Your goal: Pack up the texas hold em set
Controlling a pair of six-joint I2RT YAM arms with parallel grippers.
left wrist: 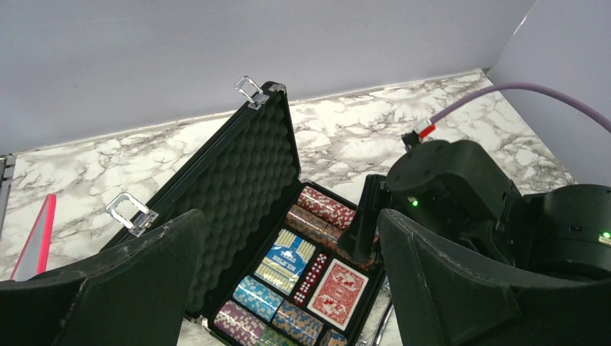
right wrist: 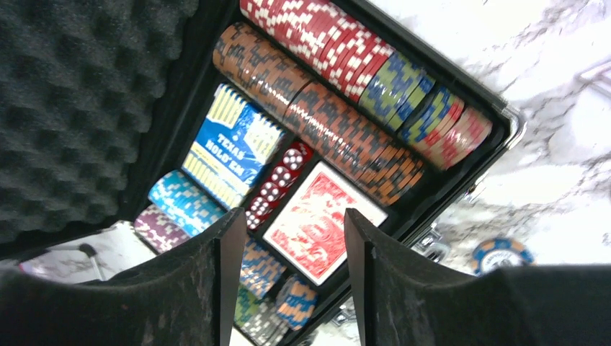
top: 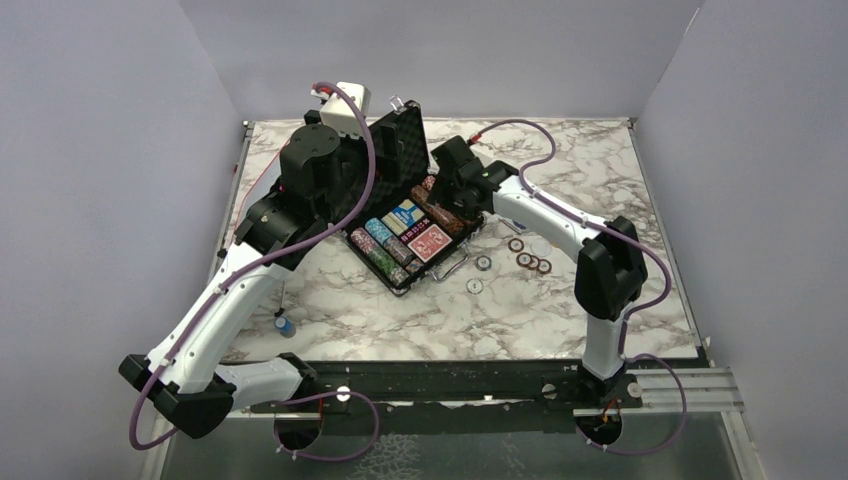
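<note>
the black briefcase lies open in the middle of the marble table, with its foam-lined lid standing upright at the far side. the tray is seen to be largely filled: rows of poker chips, a blue texas hold'em card box, a line of red dice and a red-backed card deck. several loose chips lie on the marble just to the right of the case, near its metal handle. the packing is therefore judged to be in its late part: the last chips are to be gathered before the lid is shut.

the right gripper hangs over the tray's far right corner, its fingers parted by a moderate gap and nothing held between them. the left gripper is spread wide and empty beside the lid, pointed at the foam.

next, the right gripper would need to be carried out of the case and lowered over one loose chip. as the chips lie flat on the marble, a low, careful pinch at the rim is called for. which slot has room cannot be told. the closing of the lid is probably to be left to the left gripper, once the right arm is clear of the case.
</note>
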